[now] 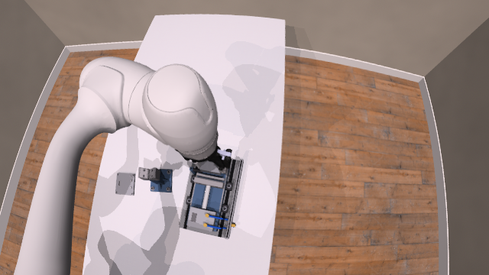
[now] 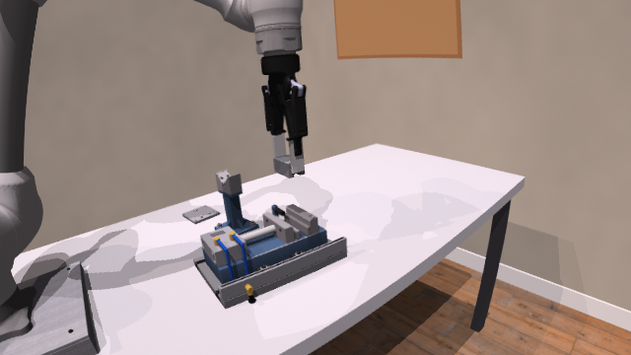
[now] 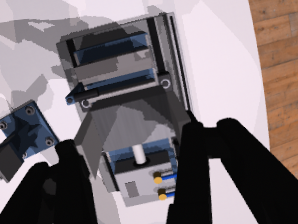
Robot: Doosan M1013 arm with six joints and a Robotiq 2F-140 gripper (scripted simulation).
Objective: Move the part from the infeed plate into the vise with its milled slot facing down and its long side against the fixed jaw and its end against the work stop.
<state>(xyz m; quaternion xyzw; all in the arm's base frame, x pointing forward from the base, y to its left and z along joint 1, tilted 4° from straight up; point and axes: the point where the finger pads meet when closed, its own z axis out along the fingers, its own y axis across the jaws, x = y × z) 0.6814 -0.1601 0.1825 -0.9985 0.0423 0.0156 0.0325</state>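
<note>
Leftmost on the white table (image 2: 419, 197), seen from the exterior view: infeed plate (image 2: 200, 214), bare, no block on it. Next, V-block (image 2: 228, 183) on its blue post, also vacant. Then vise (image 2: 266, 242), open, with the air cylinder end nearest the camera and the gap between the jaws unoccupied (low bars hard to make out from here). Above and behind the vise: gripper (image 2: 290, 168), hanging vertically well clear of the fixture, fingers pinched on the part (image 2: 284, 165), a pale grey block held at the fingertips. Slot orientation not readable from these views.

Judged step: carrying the part over to the vise, placement not yet begun. From the wrist view, vise (image 3: 127, 76) sits ahead of the fingers, so roughly lined up over the far end.

Next move, as a judgement: descent into the gap, slot down, long side brought against the fixed jaw, end slid toward the work stop, then release. Main risk: clipping a jaw top on the way in.
</note>
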